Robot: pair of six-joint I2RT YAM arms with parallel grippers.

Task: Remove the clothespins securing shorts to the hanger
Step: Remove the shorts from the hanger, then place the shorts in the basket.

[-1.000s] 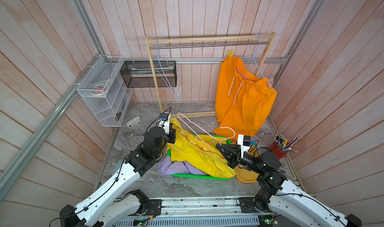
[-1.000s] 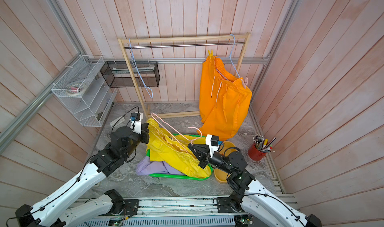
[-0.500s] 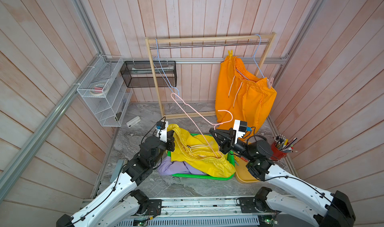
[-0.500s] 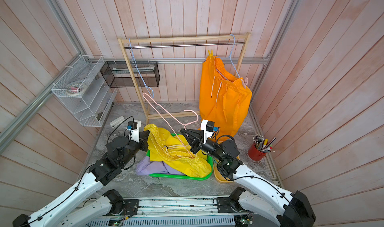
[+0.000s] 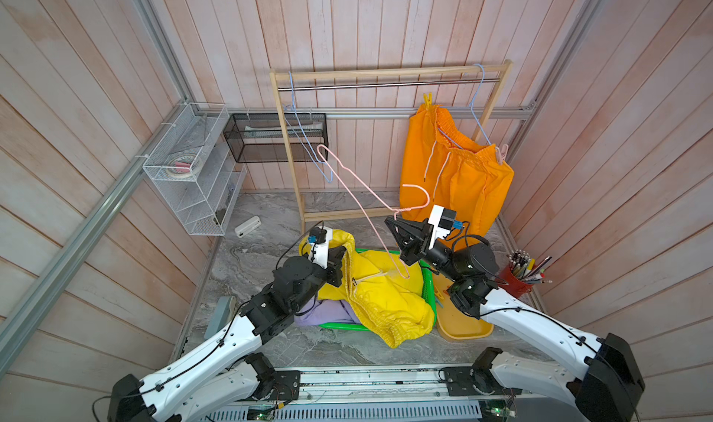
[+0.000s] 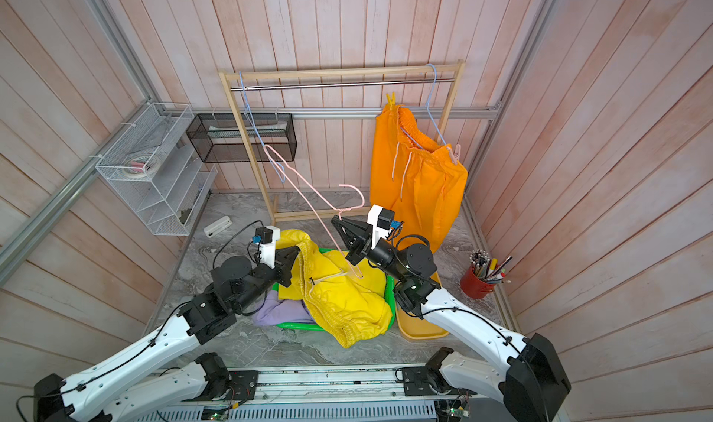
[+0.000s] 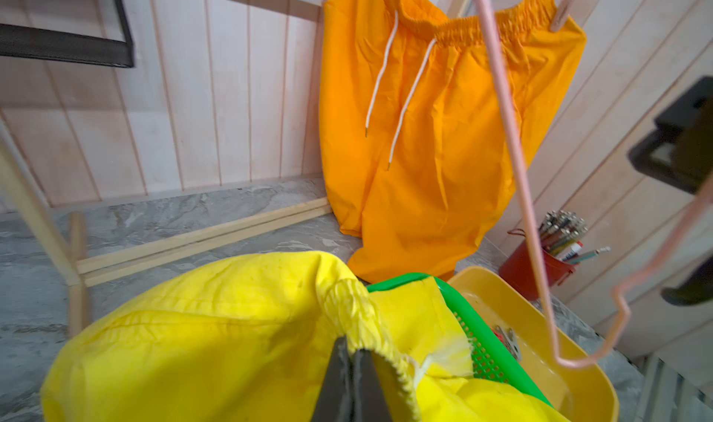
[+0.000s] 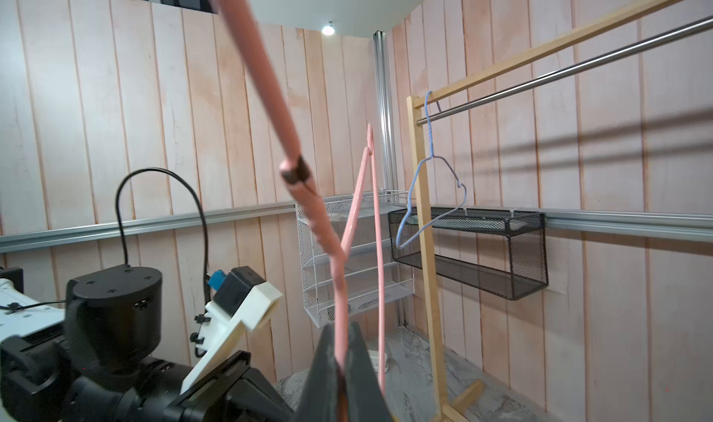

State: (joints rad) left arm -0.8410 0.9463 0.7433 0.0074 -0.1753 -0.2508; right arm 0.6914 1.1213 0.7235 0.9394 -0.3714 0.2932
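My left gripper [image 5: 339,254] [image 7: 353,352] is shut on the elastic waistband of the yellow shorts [image 5: 386,296] [image 7: 216,323], which lie heaped over the lilac shorts [image 5: 328,312]. My right gripper [image 5: 387,220] [image 8: 339,331] is shut on a bare pink wire hanger [image 5: 359,204] [image 8: 270,88], held tilted above the yellow shorts. The orange shorts [image 5: 455,177] [image 7: 424,130] hang from a blue hanger [image 5: 478,103], fixed by a yellow clothespin [image 5: 427,100] and a pale pink clothespin [image 5: 501,153] [image 7: 565,5].
A green basket [image 5: 428,285] holds the heaped shorts, beside a yellow tray [image 7: 540,323] with loose clothespins [image 7: 509,337]. A wooden rack [image 5: 386,72] carries an empty blue hanger [image 5: 304,138]. A red pen cup [image 5: 517,281] stands right, a wire shelf [image 5: 193,169] left.
My right gripper has lifted the pink hanger up off the yellow shorts and tilted it toward the rack. My left gripper has drawn back, keeping the yellow waistband.
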